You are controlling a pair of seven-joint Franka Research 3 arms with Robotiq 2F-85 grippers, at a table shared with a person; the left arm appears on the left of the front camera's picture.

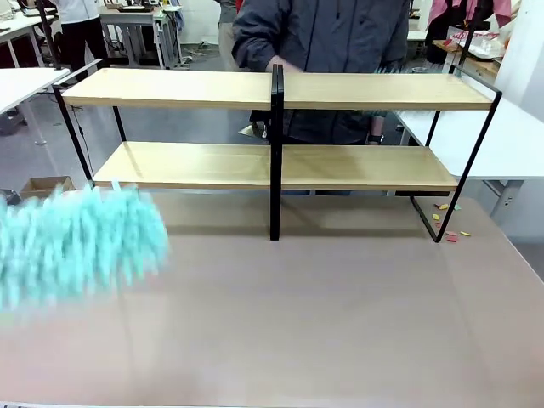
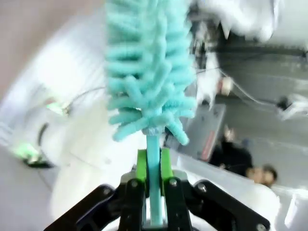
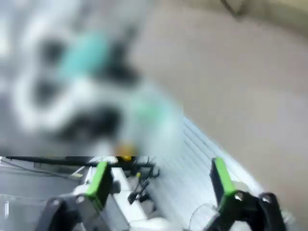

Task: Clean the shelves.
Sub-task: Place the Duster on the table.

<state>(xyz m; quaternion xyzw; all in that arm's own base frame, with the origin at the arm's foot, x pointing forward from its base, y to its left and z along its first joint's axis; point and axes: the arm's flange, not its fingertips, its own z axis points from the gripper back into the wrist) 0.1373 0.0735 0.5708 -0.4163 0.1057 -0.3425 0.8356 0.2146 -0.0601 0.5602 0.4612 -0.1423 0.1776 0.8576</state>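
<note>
The shelves [image 1: 195, 88] stand across the far half of the table: two long light wooden boards in a thin black frame with a central black post. A fluffy teal duster [image 1: 76, 242] hovers blurred over the table's left front, below and in front of the lower board. In the left wrist view my left gripper [image 2: 153, 166] is shut on the duster's thin teal handle [image 2: 153, 159], with the duster head [image 2: 147, 67] rising above the green pads. My right gripper [image 3: 161, 180] stands open, nothing between its fingers.
A person in a dark jacket [image 1: 323, 42] stands behind the shelves. Small coloured paper scraps [image 1: 450, 231] lie on the table by the frame's right foot. A white table [image 1: 510, 144] adjoins at the right, another white table [image 1: 21, 85] at the left.
</note>
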